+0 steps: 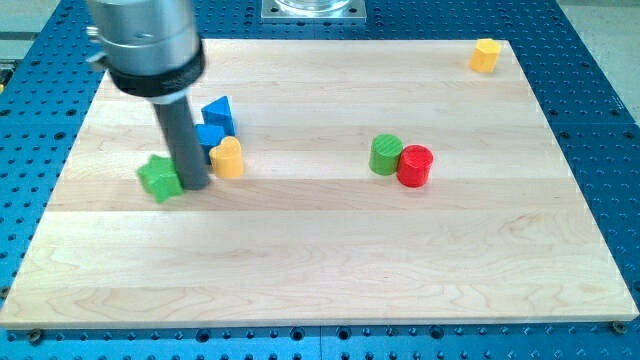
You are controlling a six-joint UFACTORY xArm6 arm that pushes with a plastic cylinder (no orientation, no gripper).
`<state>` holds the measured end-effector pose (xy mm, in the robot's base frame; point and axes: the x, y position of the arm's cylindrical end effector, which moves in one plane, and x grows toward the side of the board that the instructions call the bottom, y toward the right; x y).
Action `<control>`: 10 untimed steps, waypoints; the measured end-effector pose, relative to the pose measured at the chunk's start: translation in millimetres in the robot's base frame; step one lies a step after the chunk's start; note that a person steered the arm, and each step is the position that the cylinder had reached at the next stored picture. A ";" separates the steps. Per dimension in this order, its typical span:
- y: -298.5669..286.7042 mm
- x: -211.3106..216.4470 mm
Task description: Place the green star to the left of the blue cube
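Our arm has no gripper, only a rod. My tip (pixel 196 184) sits just at the right edge of the green star (pixel 160 178) — touching, we judge. The blue cube (pixel 209 135) lies up and right behind the rod, a yellow block (pixel 228 158) beside it — the star already lies left of the cube.

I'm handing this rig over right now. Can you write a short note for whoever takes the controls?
My tip is down on the board, between the green star and the yellow block.
The star sits lower left of the blue cube, close to it; the rod hides part of the cube.
Done: star is roughly on the cube's left.
Left: nudge it up level with the cube, if needed.
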<state>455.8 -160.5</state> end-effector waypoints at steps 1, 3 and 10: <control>-37.9 -1.1; -24.3 35.5; -82.3 -3.2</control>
<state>452.6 -242.7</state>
